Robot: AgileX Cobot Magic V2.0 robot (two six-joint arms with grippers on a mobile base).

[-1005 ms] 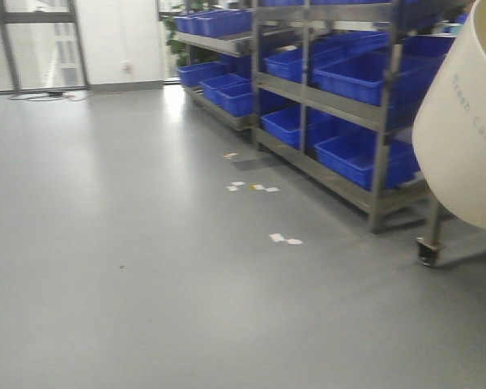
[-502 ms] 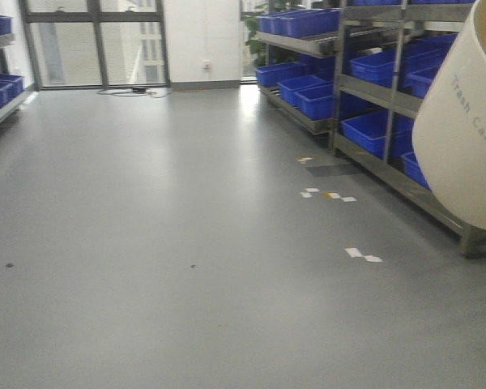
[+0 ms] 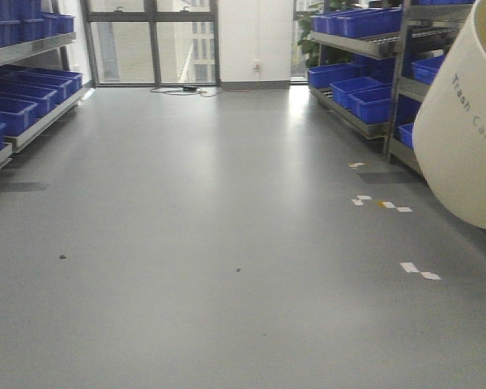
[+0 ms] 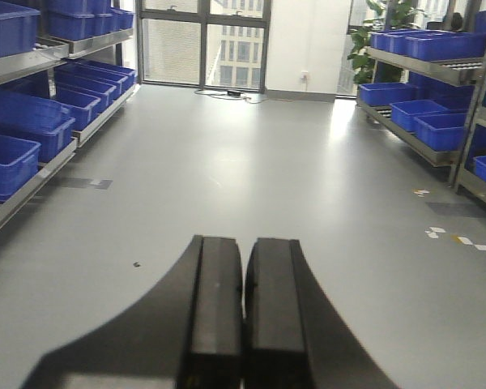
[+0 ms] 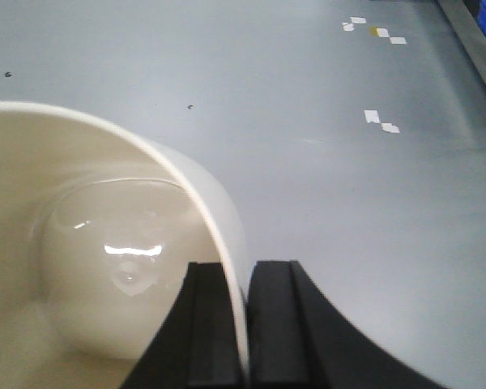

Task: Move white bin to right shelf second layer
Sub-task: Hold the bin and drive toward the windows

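Note:
The white bin [image 3: 466, 121] hangs tilted at the right edge of the front view, its "Trash Can" lettering showing. In the right wrist view my right gripper [image 5: 245, 324] is shut on the bin's rim, one finger inside the bin [image 5: 105, 267] and one outside, holding it above the grey floor. My left gripper [image 4: 243, 308] is shut and empty, pointing down the aisle. The right shelf [image 3: 389, 49] stands at the far right with roller lanes and blue crates; its second layer [image 3: 352, 42] is partly hidden behind the bin.
Steel racks with blue crates line the left side [image 3: 24, 89] and the right side [image 4: 425, 89]. White tape marks [image 3: 381, 203] lie on the floor. Windows and a cable [image 3: 182, 87] are at the far end.
The view has swung left: the right shelf slid from the middle to the right edge and the left racks came into view. The bin stays in the same place in the frame.

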